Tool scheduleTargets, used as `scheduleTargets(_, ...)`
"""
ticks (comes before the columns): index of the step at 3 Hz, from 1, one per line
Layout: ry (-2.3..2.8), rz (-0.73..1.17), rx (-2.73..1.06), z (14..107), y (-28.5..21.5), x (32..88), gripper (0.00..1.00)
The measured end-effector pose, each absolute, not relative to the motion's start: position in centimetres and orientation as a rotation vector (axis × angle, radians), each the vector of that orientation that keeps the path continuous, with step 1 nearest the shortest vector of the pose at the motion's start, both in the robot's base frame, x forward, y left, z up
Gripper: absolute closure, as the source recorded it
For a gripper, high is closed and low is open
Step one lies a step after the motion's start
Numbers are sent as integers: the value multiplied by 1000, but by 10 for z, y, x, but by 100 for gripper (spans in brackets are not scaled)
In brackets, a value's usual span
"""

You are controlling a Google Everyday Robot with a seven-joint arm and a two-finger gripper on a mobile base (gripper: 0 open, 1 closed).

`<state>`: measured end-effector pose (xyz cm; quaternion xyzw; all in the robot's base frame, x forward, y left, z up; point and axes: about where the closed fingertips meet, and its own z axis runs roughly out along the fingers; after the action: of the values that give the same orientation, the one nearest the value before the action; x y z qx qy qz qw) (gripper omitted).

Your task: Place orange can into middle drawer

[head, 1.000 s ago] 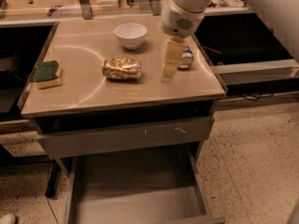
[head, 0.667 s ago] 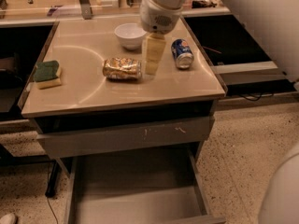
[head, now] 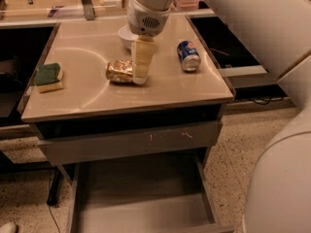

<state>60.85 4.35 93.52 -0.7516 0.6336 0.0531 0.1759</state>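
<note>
The small shiny golden-orange metallic drink can with a crinkled surface (head: pixel 119 72) lies on its side near the centre of the smooth beige square tabletop (head: pixel 97 98). It is not in the drawer.

The pale cream gripper (head: pixel 139 77) hangs down from a white rounded arm housing (head: pixel 148 11) and points at the tabletop. Its tip sits at the 3 o'clock end of the orange can, overlapping that end in this view. I cannot tell whether it is apart, together, or clamped on the can.

A blue drink can with a red-white logo (head: pixel 188 56) lies on its side at 3 o'clock from the gripper, well apart from it. A white round bowl (head: pixel 125 36) sits at 12 o'clock from the orange can, partly hidden by the arm. A green-topped yellow rectangular sponge (head: pixel 48 77) rests at 9 o'clock, near the table's edge.

At 6 o'clock, below the tabletop, is a grey drawer front with small pale scratches (head: pixel 131 142). Under it, the wide shallow grey metal middle drawer (head: pixel 141 205) stands pulled out, showing its flat floor.
</note>
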Motion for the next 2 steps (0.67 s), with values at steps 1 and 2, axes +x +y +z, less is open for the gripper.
scheduleTargets(1,1756,177,-2125,927,53,616,0)
scheduleTargets(2,1729,229,-2103,912,68,639,0)
